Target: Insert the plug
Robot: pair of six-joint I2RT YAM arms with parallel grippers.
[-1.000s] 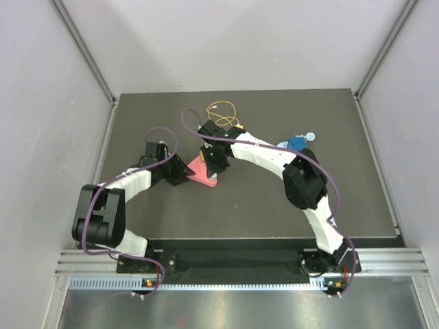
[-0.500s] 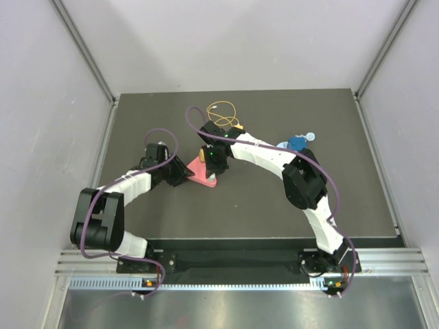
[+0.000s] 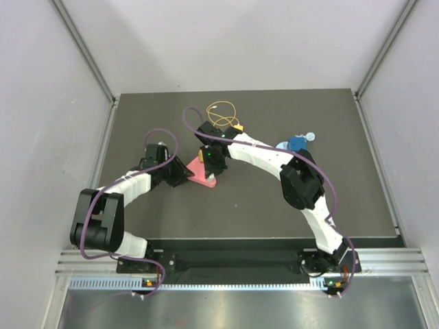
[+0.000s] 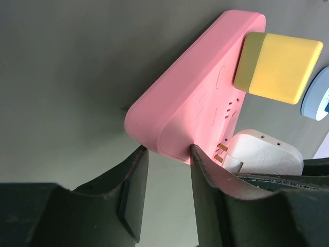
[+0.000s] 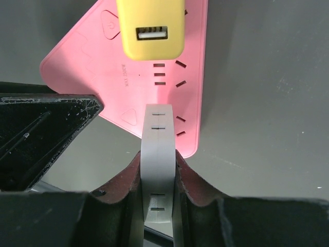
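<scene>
A small yellow connector lies on the mat at the end of a looped yellow-orange wire (image 3: 221, 110), apart from both grippers. My right gripper (image 5: 158, 154) is shut on the plug, a white adapter (image 5: 158, 170), and holds it against the pink power strip (image 5: 103, 77). The left wrist view shows the adapter (image 4: 262, 154) with its metal prongs partly in the strip's (image 4: 195, 87) slots. My left gripper (image 4: 167, 149) pinches the strip's near corner between its fingertips. A yellow block (image 5: 150, 25) with a USB port is plugged into the strip.
A blue object (image 3: 296, 143) with a pale disc lies on the mat right of the right arm. The dark mat (image 3: 171, 116) ends at metal rails left and right, with white walls around. The two wrists stand close together over the strip (image 3: 199, 173).
My right wrist has shifted slightly left over the pink strip with the white adapter. The left arm and the strip have hardly moved.
</scene>
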